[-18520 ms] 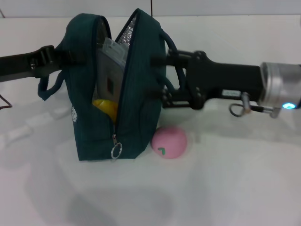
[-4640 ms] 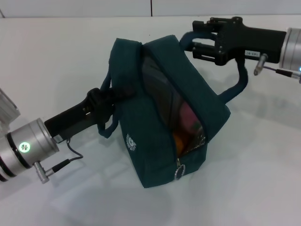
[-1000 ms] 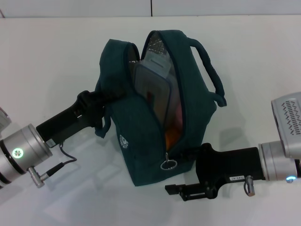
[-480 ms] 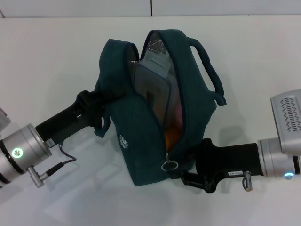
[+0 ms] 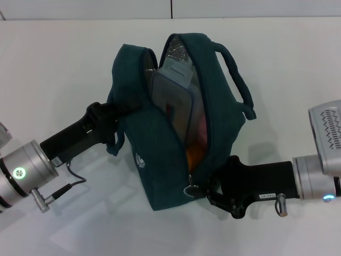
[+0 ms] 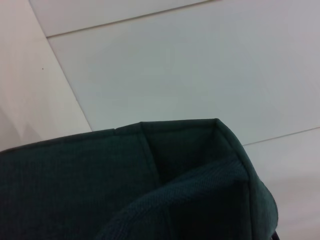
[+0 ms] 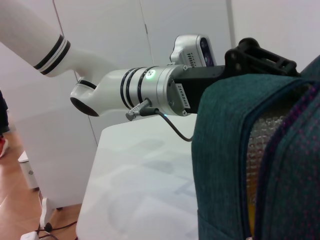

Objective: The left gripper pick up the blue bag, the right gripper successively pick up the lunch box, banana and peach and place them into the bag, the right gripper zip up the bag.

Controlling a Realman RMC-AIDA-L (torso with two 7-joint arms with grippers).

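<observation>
The jaws of the left gripper (image 5: 110,113) are clamped on the blue bag (image 5: 160,154), propping it upright on the worktop (image 5: 64,58); those of the right gripper (image 5: 205,188) meet the zipper pull (image 5: 190,190), though whether closed cannot be told. Zipping seems the step in hand, calling next for a pull along the track. Inside, the lunch box (image 5: 173,98) stands on edge, with orange and pink fruit below.

Bench (image 5: 64,64): white and smooth, with soft shadows.
Wall (image 7: 105,30): pale panels with thin dark seams.
Floor (image 7: 20,200): brown wood, beside the bench.
</observation>
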